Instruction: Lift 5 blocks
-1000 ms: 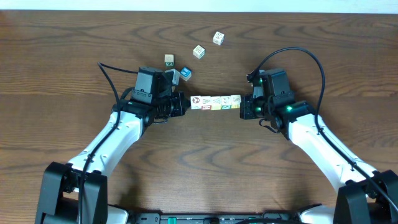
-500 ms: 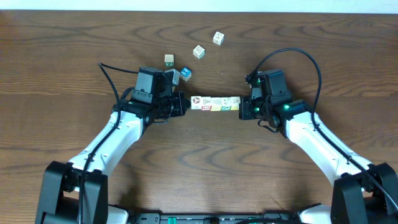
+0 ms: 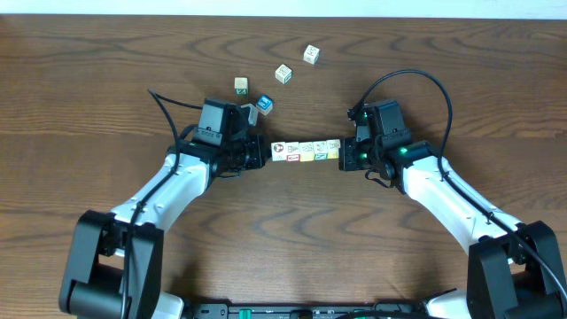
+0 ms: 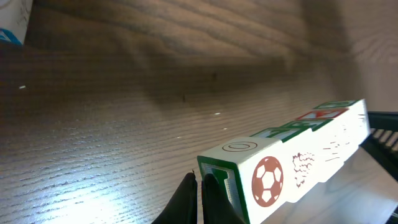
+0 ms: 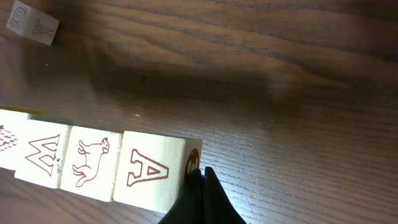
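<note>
Several cream-white blocks (image 3: 306,150) form one straight row at the table's middle. My left gripper (image 3: 265,156) is shut, its tips pressed against the row's left end. My right gripper (image 3: 344,156) is shut and pressed against the right end. In the left wrist view the row (image 4: 292,162) shows a red football face, with my left gripper (image 4: 200,182) at its green-framed end; the row looks slightly raised off the wood. In the right wrist view the blocks (image 5: 93,158) show a red A, an animal and a W, with my right gripper (image 5: 200,173) on the end face.
Behind the left arm stand a blue-topped cube (image 3: 265,105) and a teal-edged white cube (image 3: 249,109). Two loose cream cubes lie farther back (image 3: 241,85), (image 3: 283,73), (image 3: 311,54). One stray cube (image 5: 32,23) shows at the right wrist view's top left.
Both arms have edged down, still against the row's ends, and the row has shifted slightly toward the table's near side. Both grippers stay shut.
</note>
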